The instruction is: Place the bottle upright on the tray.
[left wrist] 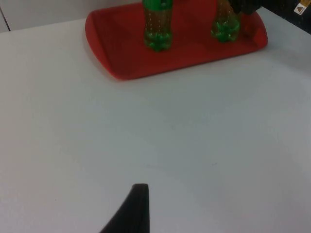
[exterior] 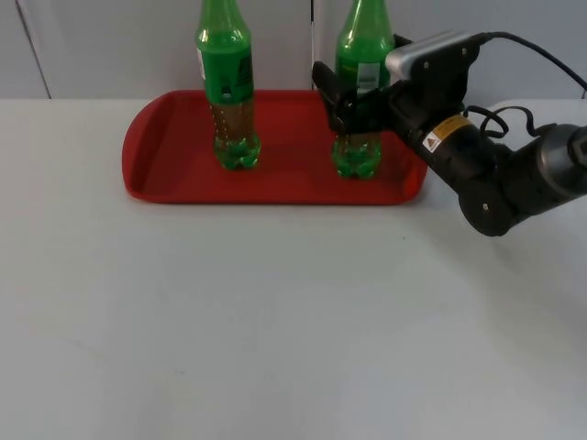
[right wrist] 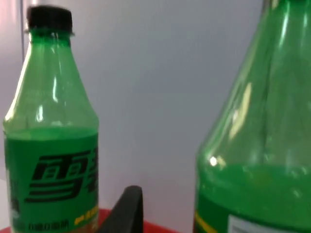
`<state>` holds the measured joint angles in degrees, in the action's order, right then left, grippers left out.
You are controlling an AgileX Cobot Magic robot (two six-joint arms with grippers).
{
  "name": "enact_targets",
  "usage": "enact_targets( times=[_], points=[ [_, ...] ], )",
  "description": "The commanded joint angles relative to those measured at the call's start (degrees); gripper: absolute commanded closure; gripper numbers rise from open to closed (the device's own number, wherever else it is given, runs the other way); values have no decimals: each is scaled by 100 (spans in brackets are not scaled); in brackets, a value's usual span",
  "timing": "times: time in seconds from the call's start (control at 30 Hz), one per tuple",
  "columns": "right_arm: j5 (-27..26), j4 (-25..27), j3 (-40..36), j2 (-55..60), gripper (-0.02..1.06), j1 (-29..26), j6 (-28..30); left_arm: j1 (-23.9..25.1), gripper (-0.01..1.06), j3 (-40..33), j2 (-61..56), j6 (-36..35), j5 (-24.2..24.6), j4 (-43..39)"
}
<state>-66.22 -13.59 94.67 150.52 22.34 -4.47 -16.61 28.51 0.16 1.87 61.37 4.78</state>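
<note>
The right hand point(exterior: 341, 103), black and blocky, sits at the waist of the right bottle point(exterior: 358, 137), its fingers open around the clear green plastic just above the bumpy, lobed base. That bottle stands upright near the right end of the tray point(exterior: 174, 174), a glossy red plastic one with rounded corners and a shallow raised rim. A second bottle point(exterior: 229, 101), same green with a printed label and a black cap, stands upright toward the tray's left. The tray rests on the smooth white counter point(exterior: 275, 321) by the grey wall. The left hand point(left wrist: 133, 208) waits over bare counter, well apart from the tray; I cannot tell its grip.
</note>
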Motion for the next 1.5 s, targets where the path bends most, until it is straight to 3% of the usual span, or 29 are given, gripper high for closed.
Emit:
enact_targets(
  times=[0.0,0.17,0.37,0.67,0.77,1.0,1.13,1.17,1.33,1.37,1.47],
  points=[
    [70,-201,-66,-134,-1,21,-74,-38,0,-20,-16,-19,8,2],
    [143,-429,-457,-448,-1,21,-74,-38,0,-20,-16,-19,8,2],
    [971,-83,-1009,-893,-1,21,17,-38,0,-20,-16,-19,8,2],
    [1161,-41,-1846,-1345,-1,21,-89,-38,0,-20,-16,-19,8,2],
    [1161,225,-2510,-1719,-1,21,-89,-38,0,-20,-16,-19,8,2],
    [1298,227,-3616,-2421,-1,21,-89,-38,0,-20,-16,-19,8,2],
    [2234,227,-4387,-3141,-1,21,-66,-38,0,-20,-16,-19,8,2],
    [2234,227,-4387,-3141,-1,21,-66,-38,0,-20,-16,-19,8,2],
    [4057,216,-4852,-4199,-1,21,-66,-38,0,-20,-16,-19,8,2],
    [4057,216,-4852,-4199,-1,21,-66,-38,0,-20,-16,-19,8,2],
    [5254,216,-4852,-4839,-1,21,-40,-38,0,-20,-16,-19,8,2]
  ],
)
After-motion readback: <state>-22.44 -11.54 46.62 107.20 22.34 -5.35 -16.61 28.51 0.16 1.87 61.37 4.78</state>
